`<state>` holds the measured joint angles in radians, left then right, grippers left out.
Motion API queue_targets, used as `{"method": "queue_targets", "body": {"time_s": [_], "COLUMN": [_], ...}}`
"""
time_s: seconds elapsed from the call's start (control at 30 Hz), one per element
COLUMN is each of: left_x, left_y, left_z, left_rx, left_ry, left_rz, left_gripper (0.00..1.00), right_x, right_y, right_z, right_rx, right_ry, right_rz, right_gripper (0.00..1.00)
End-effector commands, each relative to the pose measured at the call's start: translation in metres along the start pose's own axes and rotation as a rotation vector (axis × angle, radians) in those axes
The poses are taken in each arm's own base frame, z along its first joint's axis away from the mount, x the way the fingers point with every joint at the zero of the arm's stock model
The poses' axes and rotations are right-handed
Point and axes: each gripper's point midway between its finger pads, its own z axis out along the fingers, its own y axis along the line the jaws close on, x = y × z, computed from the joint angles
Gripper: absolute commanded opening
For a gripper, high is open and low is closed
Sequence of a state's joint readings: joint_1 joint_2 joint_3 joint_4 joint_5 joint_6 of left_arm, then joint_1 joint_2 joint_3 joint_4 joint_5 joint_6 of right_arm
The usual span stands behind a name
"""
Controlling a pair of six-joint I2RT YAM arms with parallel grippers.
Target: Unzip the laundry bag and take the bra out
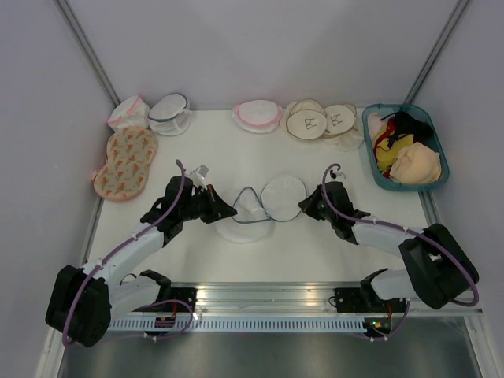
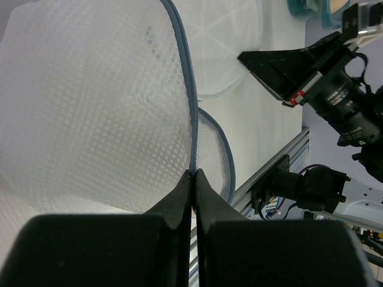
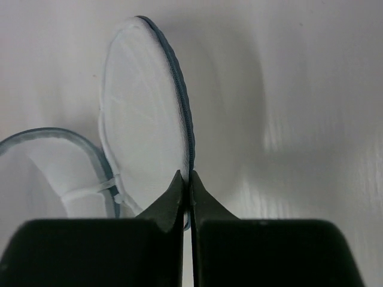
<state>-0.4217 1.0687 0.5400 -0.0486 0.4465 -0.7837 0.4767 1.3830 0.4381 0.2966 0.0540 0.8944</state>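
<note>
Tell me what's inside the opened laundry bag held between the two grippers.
In the laundry bag only white mesh shows through the open rim; no garment is visible. The folded part near the left gripper is covered.

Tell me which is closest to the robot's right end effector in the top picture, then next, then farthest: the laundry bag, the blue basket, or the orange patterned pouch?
1. The laundry bag: middle of the table, pinched by the right end effector.
2. The blue basket: back right corner.
3. The orange patterned pouch: far left side.
</note>
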Motion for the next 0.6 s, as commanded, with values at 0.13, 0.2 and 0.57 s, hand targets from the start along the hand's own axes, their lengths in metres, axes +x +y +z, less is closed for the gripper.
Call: {"method": "queue_targets", "body": {"time_s": [0.13,0.2,0.57], "left_x": [-0.031,-0.036,-0.060], "left_y": [-0.020,-0.021,-0.033], "left_z": [-0.007,-0.008,-0.005], "left_rx": [0.031,0.024,0.098], "left_ry": [-0.125,-0.145,-0.264], "left_rz": [-0.012,-0.030,-0.123], "left_gripper": [0.02,0.02,0.02], "right_x": [-0.058,-0.044,0.004], "right_y": [0.120,0.131,0.196], "right_z": [-0.059,-0.068,-0.080], "right_rx": [-0.215,-0.186,0.107], "right_ry": [-0.145,-0.105,-0.170], "right_rz": [-0.369,-0.552,-1.203], "right_gripper": [0.00,0.00,0.00]}}
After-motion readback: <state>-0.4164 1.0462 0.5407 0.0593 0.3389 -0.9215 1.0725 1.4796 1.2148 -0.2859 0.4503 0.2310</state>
